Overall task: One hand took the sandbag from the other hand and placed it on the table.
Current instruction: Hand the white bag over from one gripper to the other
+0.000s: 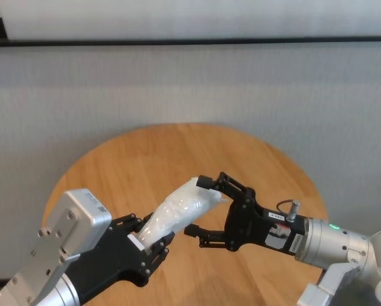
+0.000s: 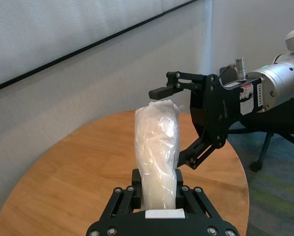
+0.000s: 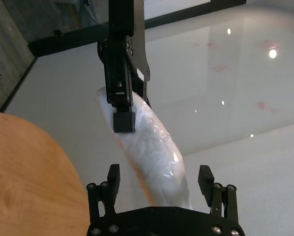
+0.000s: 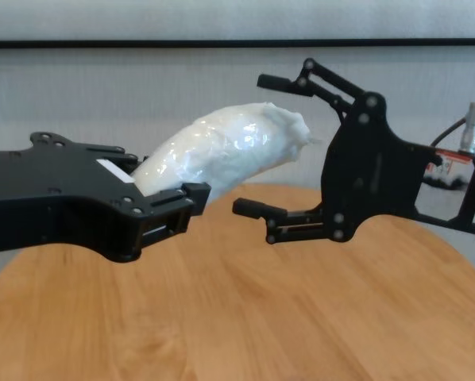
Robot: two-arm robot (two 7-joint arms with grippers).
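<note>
The sandbag (image 1: 178,213), a white lumpy pouch in shiny plastic, is held in the air above the round wooden table (image 1: 146,159). My left gripper (image 1: 153,241) is shut on its lower end, and the bag sticks out tilted up and to the right. My right gripper (image 1: 198,206) is open, one finger above and one below the bag's free end, not pressing on it. From the chest, the sandbag (image 4: 222,151) reaches from the left gripper (image 4: 170,198) into the gap of the right gripper (image 4: 260,144). The right wrist view looks along the sandbag (image 3: 147,142) between its own fingers.
A grey wall stands behind the table (image 4: 261,317). A chair base (image 2: 260,157) stands on the floor beyond the table's right edge. Nothing else lies on the tabletop (image 2: 78,167) below the two grippers.
</note>
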